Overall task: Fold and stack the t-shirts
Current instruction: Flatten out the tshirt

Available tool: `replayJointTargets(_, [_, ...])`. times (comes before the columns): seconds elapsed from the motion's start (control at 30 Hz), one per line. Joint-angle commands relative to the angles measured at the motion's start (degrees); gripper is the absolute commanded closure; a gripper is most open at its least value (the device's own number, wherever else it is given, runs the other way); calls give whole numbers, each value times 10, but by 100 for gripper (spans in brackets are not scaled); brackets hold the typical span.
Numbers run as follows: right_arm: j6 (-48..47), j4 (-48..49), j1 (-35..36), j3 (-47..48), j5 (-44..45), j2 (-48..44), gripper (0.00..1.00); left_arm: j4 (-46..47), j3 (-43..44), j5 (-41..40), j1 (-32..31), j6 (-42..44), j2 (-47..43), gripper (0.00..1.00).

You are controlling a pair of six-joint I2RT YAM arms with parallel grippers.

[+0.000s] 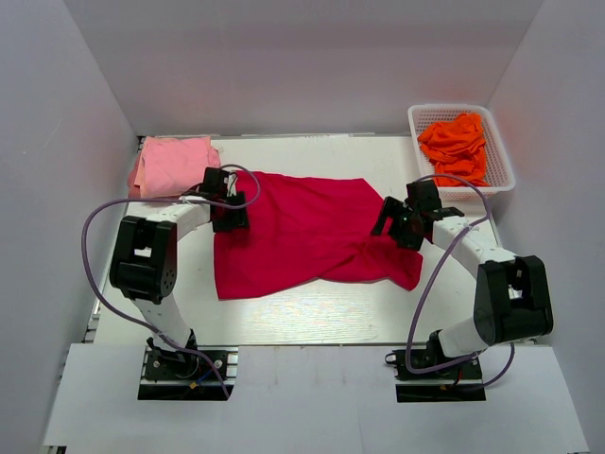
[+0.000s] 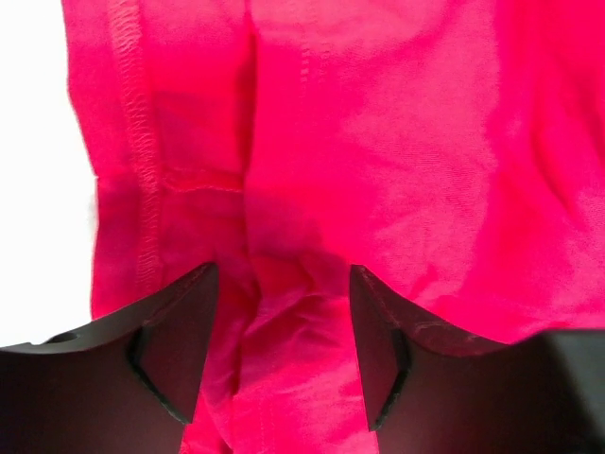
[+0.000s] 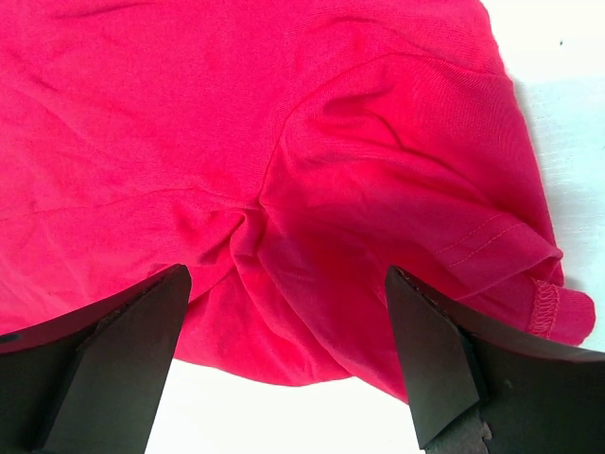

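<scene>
Red shirt [image 1: 302,232] sits rumpled mid-frame on the tabletop [image 1: 312,317]; left claw [image 2: 284,350] and right claw [image 3: 288,350] both hang released over its edges. Grabbing one layer only probably leaves a lopsided fold.

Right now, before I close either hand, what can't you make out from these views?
Top view: fingertips of left hand and right hand, hidden under their wrists.
Top view: how many orange t-shirts fill the basket; bunched.
Wrist views: whether fingers touch the crimson t-shirt; no depth cue.
Its collar: in no view, likely folded under.
</scene>
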Motion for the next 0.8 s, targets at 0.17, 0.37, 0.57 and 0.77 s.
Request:
replayJointTargets(0.17, [-9,-3,-1,3,4,6,11,87,-46,97,1,16,-29,38])
replayJointTargets(0.37, [-11,-2,-1,2,6,4,11,77,-34,97,1,21,-23,48])
replayJointTargets(0.57, [-10,3,-1,1,-5,6,11,80,-39,78,1,2,-50,52])
replayJointTargets(0.77, [-11,1,-2,5,-3,6,11,68,-32,46,1,-4,-71,100])
